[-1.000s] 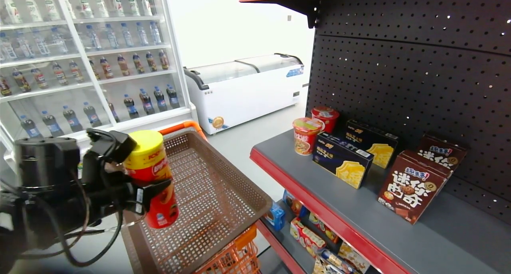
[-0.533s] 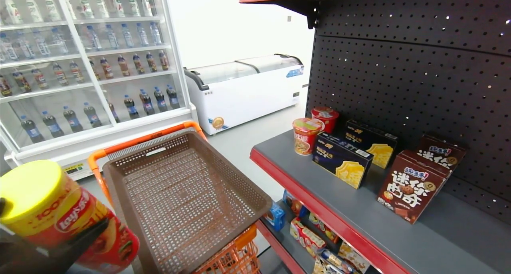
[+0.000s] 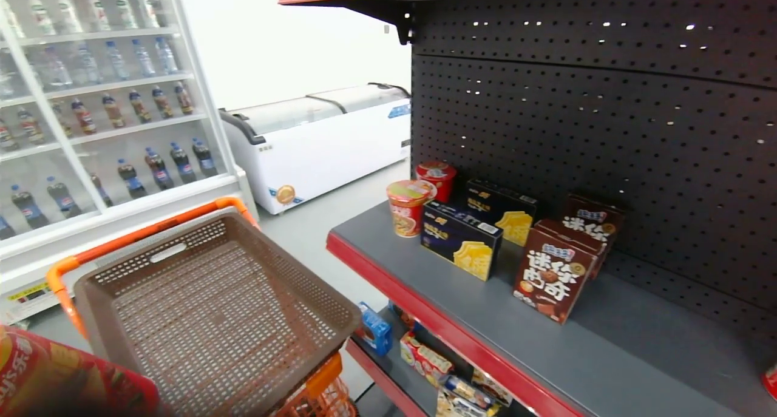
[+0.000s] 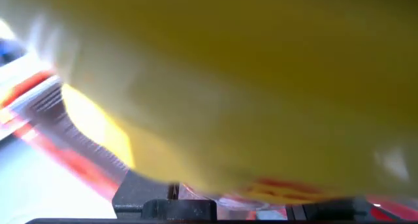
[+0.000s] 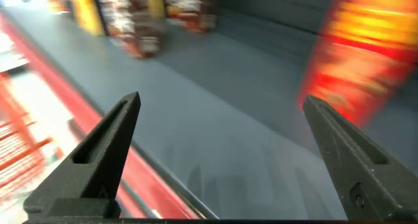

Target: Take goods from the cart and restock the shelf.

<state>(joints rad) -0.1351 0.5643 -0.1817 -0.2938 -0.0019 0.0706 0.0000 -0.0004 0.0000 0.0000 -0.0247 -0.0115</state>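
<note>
Red cylindrical can with yellow lid (image 3: 61, 374), at 7 o'clock in head view: clamped in left gripper (image 4: 248, 208). Right gripper (image 5: 222, 100), jaws apart, hangs above grey shelf deck (image 5: 215, 129).

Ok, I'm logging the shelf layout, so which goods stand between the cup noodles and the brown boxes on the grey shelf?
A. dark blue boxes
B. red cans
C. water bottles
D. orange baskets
A: the head view shows the two dark blue boxes standing between the cup noodles and the brown boxes on the grey shelf.
</note>
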